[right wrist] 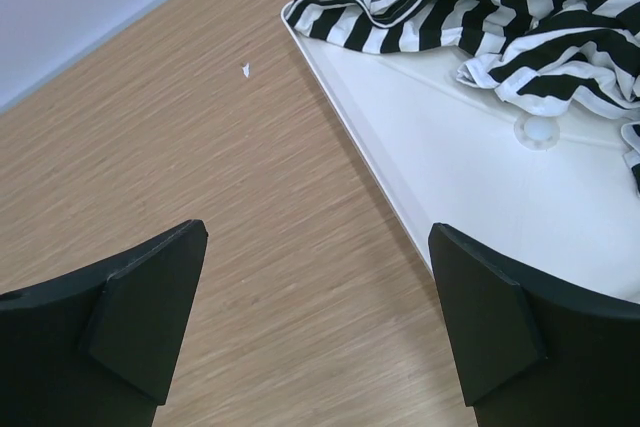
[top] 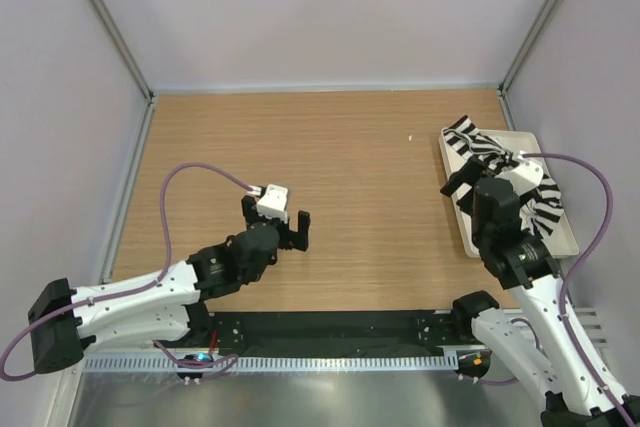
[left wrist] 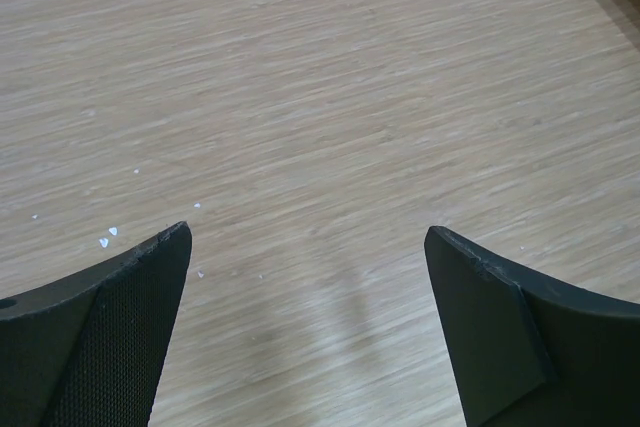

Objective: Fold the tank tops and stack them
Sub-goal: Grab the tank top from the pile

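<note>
The right claw (right wrist: 318, 247) and left claw (left wrist: 308, 237) gape empty. Reaching for the crumpled top (right wrist: 500, 7), the right may catch the tray (right wrist: 470, 197) rim.

**Both arms reach forward, both grippers spread wide**

The white-and-black jointed left arm (top: 130, 299) lies low, running from its base at the near left diagonally forward and to the right, with its elbow bent. Its black two-finger left gripper (top: 275, 211) points away from the base and carries a white camera block (top: 272, 202) on top. In the left wrist view its dark fingers (left wrist: 120, 317) stand well apart, with nothing between them.

The white-and-black right arm (top: 528, 342) rises from its base and leans forward. The black right gripper (right wrist: 318, 237) is likewise spread wide, and its fingers (right wrist: 500, 317) hold nothing.
</note>
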Controlling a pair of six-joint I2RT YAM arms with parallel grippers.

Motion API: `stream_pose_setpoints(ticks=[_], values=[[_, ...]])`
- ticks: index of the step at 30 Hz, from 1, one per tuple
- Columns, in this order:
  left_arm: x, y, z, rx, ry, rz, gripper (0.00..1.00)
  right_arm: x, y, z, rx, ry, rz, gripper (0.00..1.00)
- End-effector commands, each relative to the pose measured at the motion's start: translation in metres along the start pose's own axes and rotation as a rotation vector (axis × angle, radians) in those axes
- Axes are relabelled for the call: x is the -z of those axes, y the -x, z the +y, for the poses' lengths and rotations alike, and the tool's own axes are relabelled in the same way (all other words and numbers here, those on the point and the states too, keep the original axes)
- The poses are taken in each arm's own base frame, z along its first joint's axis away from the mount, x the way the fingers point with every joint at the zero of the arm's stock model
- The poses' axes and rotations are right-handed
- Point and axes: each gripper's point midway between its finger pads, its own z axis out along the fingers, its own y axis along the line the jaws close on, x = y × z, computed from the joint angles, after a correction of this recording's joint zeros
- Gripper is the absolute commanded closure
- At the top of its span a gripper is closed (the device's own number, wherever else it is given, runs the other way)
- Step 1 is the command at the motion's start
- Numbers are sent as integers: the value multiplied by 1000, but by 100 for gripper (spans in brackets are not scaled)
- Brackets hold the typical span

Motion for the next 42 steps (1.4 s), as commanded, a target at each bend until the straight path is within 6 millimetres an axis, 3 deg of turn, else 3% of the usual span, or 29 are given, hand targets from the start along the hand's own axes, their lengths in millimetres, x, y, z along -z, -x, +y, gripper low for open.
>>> stream_pose_setpoints(ticks=[1,4,6,8,9,10,13,17,18,22,24,28,29,30,31,32,33,35,37,38,40,41,42], values=[[-2,22,4,50,22,-112,1,5,20,5,-34,27,-67,0],[-3,16,7,48,32,-114,1,-3,27,7,-4,-33,-52,0],[-3,14,8,54,31,-116,0,-18,23,6,0,-115,-24,0],[-4,6,10,46,37,-108,0,-29,35,10,-26,-149,-38,0],[-3,6,11,47,39,-106,1,-43,29,12,-18,-173,-5,0],[-3,5,11,53,40,-101,0,-50,37,24,-45,-140,7,0],[-3,2,11,44,36,-95,0,-92,42,15,-111,-206,68,0],[-4,0,9,42,31,-81,1,-147,40,-5,-230,-265,138,0],[-4,0,9,42,33,-80,0,-158,42,-19,-266,-293,139,0],[-5,0,7,42,31,-74,1,-214,30,-47,-368,-401,168,0],[-5,0,7,41,32,-73,0,-232,24,-54,-400,-408,179,0],[-4,1,9,45,38,-78,0,-263,30,-85,-443,-502,124,4],[-5,0,9,44,40,-78,0,-272,23,-93,-449,-531,129,6],[-5,1,9,44,38,-77,0,-277,22,-97,-453,-550,129,17],[-5,1,9,44,38,-77,1,-283,32,-98,-457,-556,102,26],[-5,1,9,43,38,-77,0,-286,32,-98,-449,-554,108,46],[-5,1,9,43,40,-78,1,-286,36,-95,-437,-547,113,98],[-5,1,10,41,47,-79,0,-277,52,-76,-400,-515,69,99],[-5,2,12,42,56,-82,1,-254,90,-46,-305,-448,-25,99],[-5,2,12,42,57,-83,1,-244,94,-9,-243,-366,-31,99],[-6,2,13,39,67,-83,0,-210,128,43,-165,-195,-74,99],[-6,1,14,41,72,-83,1,-193,131,93,-135,-46,-82,99],[-6,2,15,40,81,-84,0,-172,148,120,-94,47,-113,99]])
